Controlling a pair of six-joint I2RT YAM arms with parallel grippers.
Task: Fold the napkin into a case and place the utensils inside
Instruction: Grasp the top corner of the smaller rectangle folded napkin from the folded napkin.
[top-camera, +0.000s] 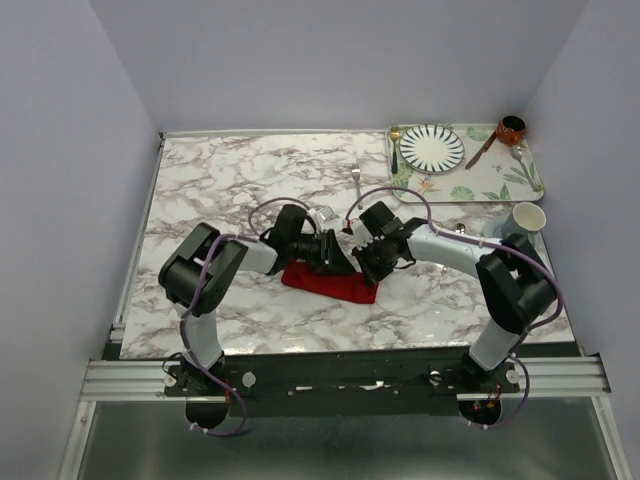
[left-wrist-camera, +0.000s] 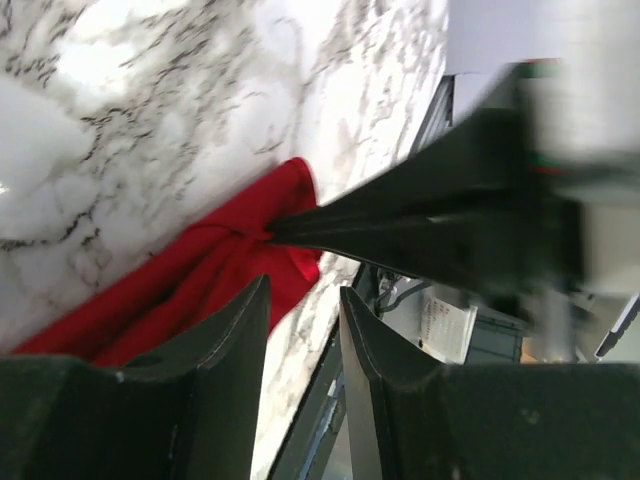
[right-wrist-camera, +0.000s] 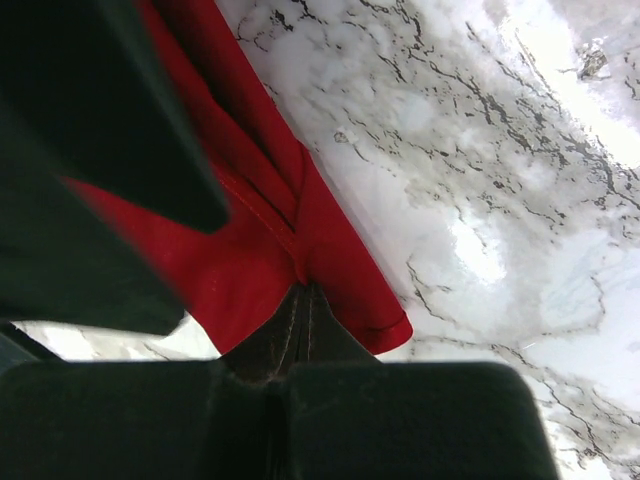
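While the right gripper (right-wrist-camera: 303, 292) pinches a fold of the napkin (top-camera: 322, 283), its fingers pressed together on the red cloth, we see the left gripper (left-wrist-camera: 305, 292) just beside it. The left gripper's fingers stand a narrow gap apart and hold nothing.

From above, the napkin lies as a long, rumpled strip on the marble table (top-camera: 220, 180). It sits near the front middle, between the two arms and partly hidden under both wrists. In the right wrist view, the cloth lies in overlapping layers. A hemmed edge runs up from the pinch point, and one rounded corner rests flat on the marble. In the left wrist view, the right arm's dark fingers meet the cloth at a small gathered crease, close to the table's near edge.

The fork (top-camera: 355, 180) lies on the bare marble farther back, well apart from the napkin. At the far right corner sits a patterned tray (top-camera: 500, 182) bearing a striped plate (top-camera: 432, 147). A white cup (top-camera: 528, 216) stands on the table just in front of the tray.
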